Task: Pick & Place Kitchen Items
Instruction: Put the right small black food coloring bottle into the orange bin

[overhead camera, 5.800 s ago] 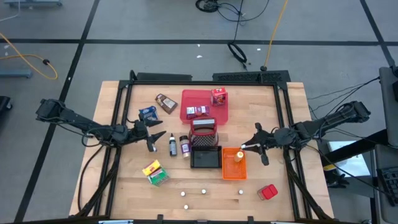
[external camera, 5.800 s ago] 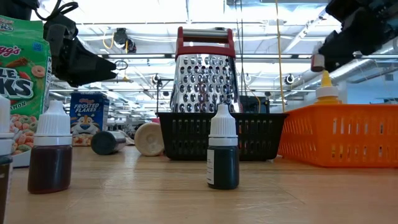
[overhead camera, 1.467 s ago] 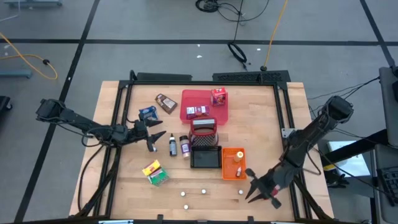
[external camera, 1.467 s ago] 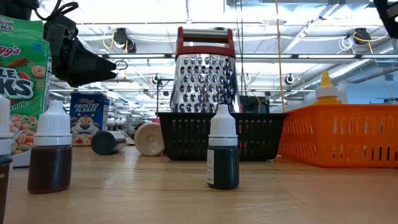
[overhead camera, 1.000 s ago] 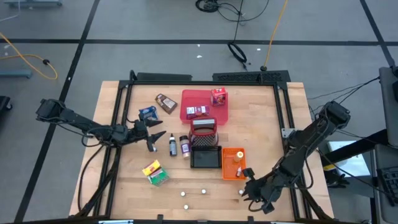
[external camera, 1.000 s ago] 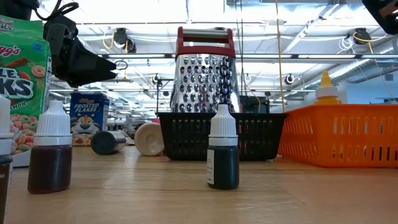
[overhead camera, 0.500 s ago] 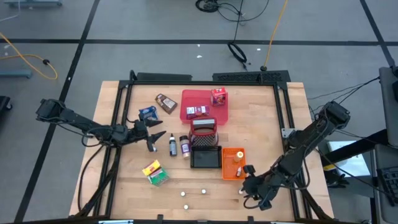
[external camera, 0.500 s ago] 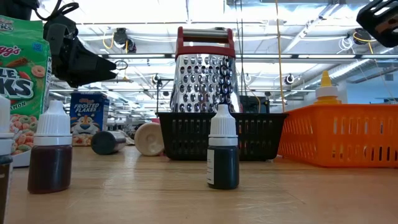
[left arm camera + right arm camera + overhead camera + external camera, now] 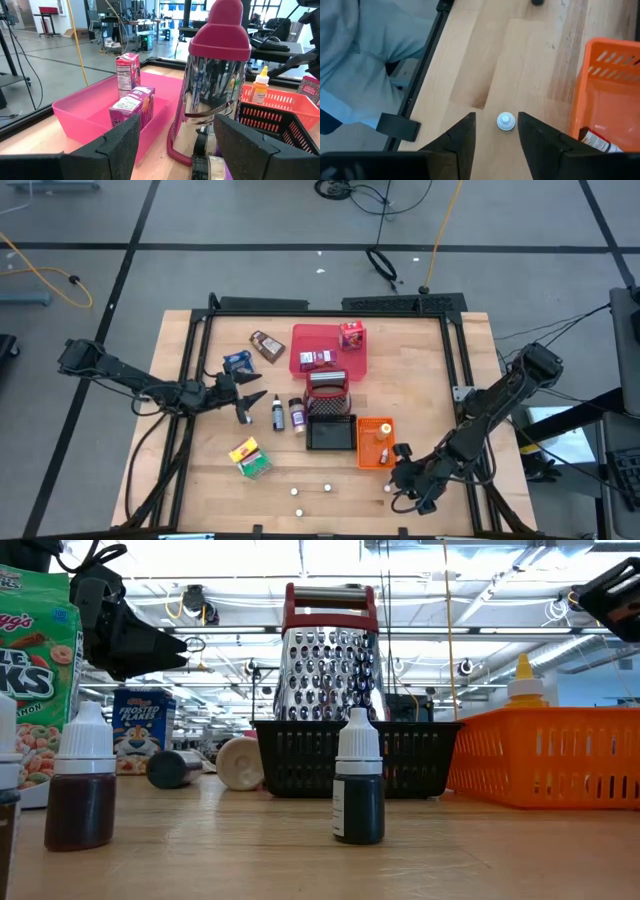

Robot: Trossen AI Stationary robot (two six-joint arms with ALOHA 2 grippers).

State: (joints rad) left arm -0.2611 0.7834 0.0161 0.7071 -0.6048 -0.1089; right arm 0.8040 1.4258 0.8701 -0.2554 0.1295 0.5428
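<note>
White-capped dropper bottle, tiny, rigid, likely light, sits between the right gripper's parted, empty fingers; pinch its sides.

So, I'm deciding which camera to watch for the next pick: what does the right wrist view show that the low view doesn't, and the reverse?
Only the right wrist view: a small white-capped dropper bottle on the wood just ahead of the open right gripper, and a person's light blue jeans beyond the table edge.
Only the low view: the grater behind the black wire basket, other dropper bottles, cereal boxes and the waiting left gripper.
Both: the orange bin and the wooden table.
</note>
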